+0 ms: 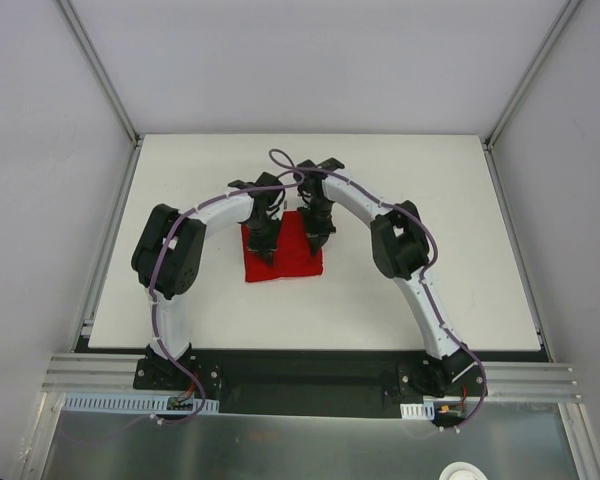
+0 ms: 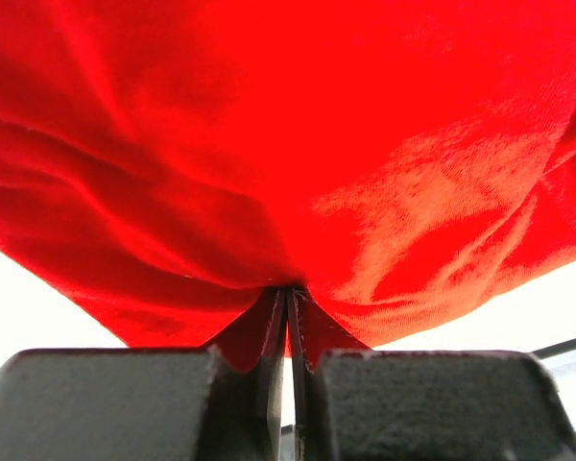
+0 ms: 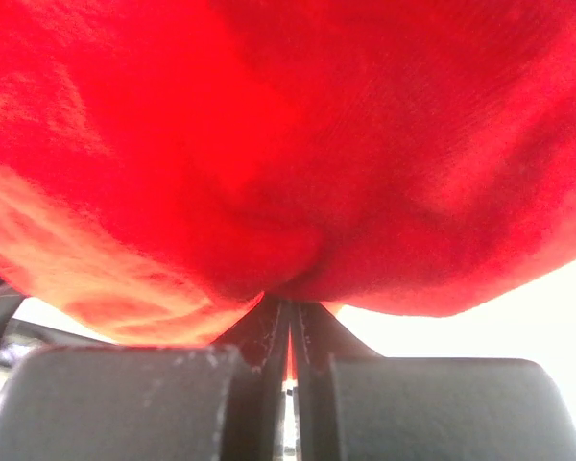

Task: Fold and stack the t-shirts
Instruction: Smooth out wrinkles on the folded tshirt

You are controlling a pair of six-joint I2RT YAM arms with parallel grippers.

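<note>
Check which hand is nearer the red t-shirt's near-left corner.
Left. The left hand is shut on the t-shirt at its left side, close behind that corner; the right hand is shut on its right side, farther away.

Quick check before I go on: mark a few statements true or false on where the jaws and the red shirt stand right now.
1. On the left gripper the jaws pinch a fold of the red t-shirt. True.
2. On the right gripper the jaws stand wide open, clear of the cloth. False: they are shut on the t-shirt's fabric.
3. The t-shirt lies at the right edge of the white table. False: it sits near the middle, between the two arms.
4. No other garment shows on the table. True.
</note>
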